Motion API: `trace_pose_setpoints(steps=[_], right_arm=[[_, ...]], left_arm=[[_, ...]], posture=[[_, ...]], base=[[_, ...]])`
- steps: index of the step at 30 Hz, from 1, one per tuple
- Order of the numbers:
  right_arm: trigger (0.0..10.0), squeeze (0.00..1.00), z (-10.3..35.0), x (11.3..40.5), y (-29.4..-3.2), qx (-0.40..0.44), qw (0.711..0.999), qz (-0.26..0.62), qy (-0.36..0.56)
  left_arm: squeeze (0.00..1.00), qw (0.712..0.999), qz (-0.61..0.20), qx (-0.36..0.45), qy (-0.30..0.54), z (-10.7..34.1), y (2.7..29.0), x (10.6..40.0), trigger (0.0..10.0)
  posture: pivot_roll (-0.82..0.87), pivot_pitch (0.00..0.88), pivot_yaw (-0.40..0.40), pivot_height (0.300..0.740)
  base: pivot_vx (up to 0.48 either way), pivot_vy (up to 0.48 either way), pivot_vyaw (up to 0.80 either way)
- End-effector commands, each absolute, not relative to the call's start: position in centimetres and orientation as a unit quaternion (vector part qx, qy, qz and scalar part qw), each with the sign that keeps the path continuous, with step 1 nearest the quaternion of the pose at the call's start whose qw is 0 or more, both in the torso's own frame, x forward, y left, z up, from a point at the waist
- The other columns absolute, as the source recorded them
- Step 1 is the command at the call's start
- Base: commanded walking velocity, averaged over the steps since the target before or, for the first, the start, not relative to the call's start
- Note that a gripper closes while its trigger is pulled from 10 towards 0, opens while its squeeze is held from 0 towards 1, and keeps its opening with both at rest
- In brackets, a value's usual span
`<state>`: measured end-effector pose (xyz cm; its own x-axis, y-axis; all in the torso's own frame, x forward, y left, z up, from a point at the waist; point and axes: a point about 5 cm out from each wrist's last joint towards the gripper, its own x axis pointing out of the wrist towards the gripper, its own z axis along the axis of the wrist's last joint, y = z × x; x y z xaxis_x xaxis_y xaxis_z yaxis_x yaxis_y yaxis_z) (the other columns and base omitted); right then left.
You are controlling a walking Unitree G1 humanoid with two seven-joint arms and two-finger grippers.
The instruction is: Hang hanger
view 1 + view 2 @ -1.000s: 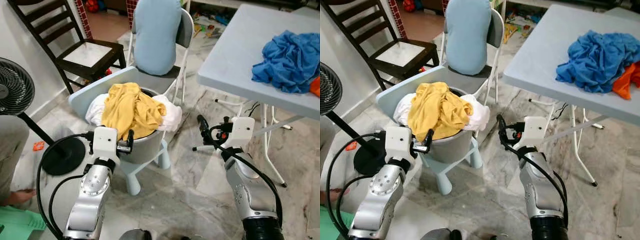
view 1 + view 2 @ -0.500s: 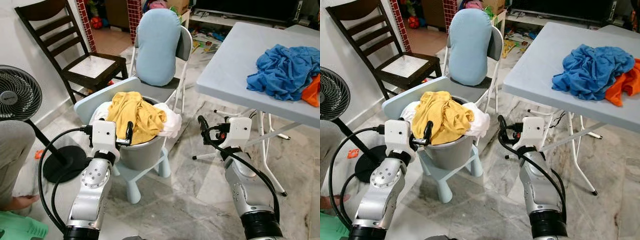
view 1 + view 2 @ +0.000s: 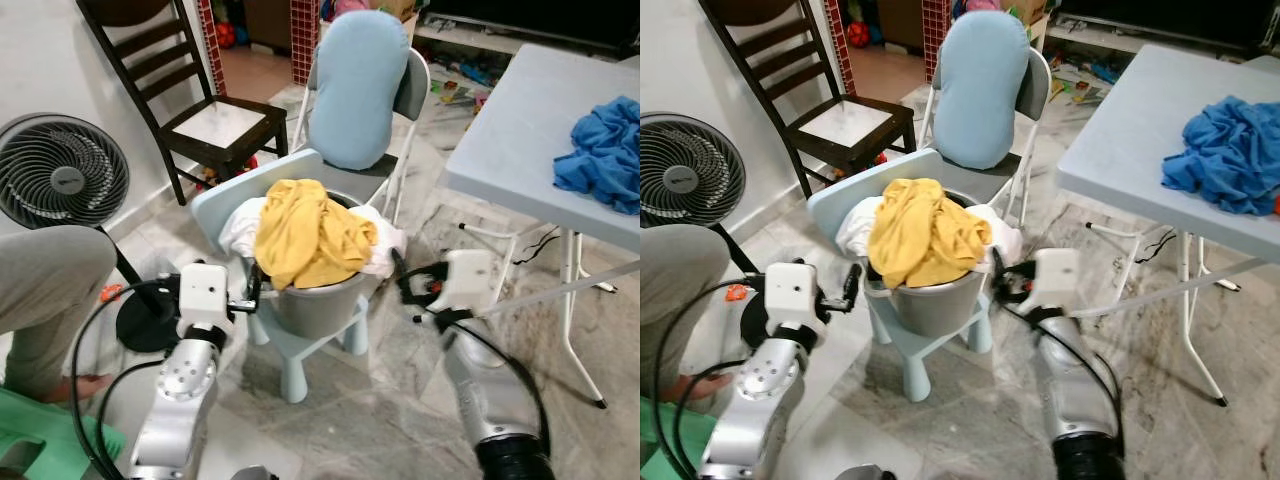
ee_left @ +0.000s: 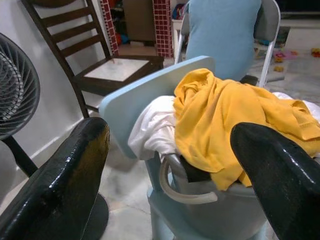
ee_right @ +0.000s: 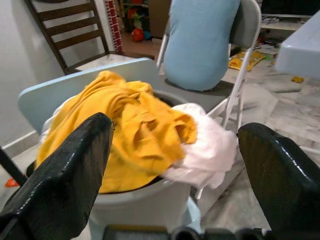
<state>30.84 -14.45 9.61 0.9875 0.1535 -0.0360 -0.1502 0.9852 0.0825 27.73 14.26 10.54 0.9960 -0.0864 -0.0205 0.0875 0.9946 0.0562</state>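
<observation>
**Inspector:** Marble floor [image 3: 390, 440] is filling the lower frame, with a grey bucket [image 3: 315, 305] of laundry sitting on a small blue stool [image 3: 300, 350] at centre. How far is the job?

**Assistant:** Judging by this, it is barely starting. No hanger is showing anywhere, so I cannot tell where it is. A yellow garment [image 3: 305, 235] is lying on top of white cloth [image 3: 385, 245] in the bucket.

**Inspector:** And the jaws?

**Assistant:** The left gripper [image 3: 255, 292], lower left of centre, is hovering just beside the bucket, fingers spread wide, holding nothing. The right gripper [image 3: 402, 280], right of centre, is doing likewise, spread and empty.
</observation>
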Motion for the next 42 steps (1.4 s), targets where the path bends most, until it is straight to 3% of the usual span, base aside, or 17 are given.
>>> trace_pose_setpoints(steps=[1,6,35,42], right_arm=[[10.0,0.00,9.8,30.6,-15.7,0.032,0.998,0.060,0.015],[10.0,0.00,10.1,30.7,-16.0,0.020,0.998,0.064,0.007],[10.0,0.00,10.4,30.4,-16.1,-0.004,0.997,0.081,0.003],[10.0,0.00,10.3,30.2,-15.9,-0.010,0.996,0.089,0.007]], left_arm=[[0.00,0.997,-0.068,0.019,0.001,10.9,13.4,27.6,10.0],[0.00,0.997,-0.078,0.004,-0.007,11.0,13.0,27.6,10.0],[0.00,0.996,-0.088,-0.006,-0.011,10.7,12.3,27.3,10.0],[0.00,0.996,-0.093,-0.005,-0.006,10.5,12.0,27.0,10.0]], posture=[[0.09,0.091,-0.018,0.740],[0.08,0.091,-0.020,0.740],[0.06,0.109,-0.036,0.740],[0.05,0.120,-0.037,0.740]], base=[[0.000,0.000,0.00],[0.000,0.000,0.00],[0.380,0.041,0.00],[0.036,0.000,0.00]])
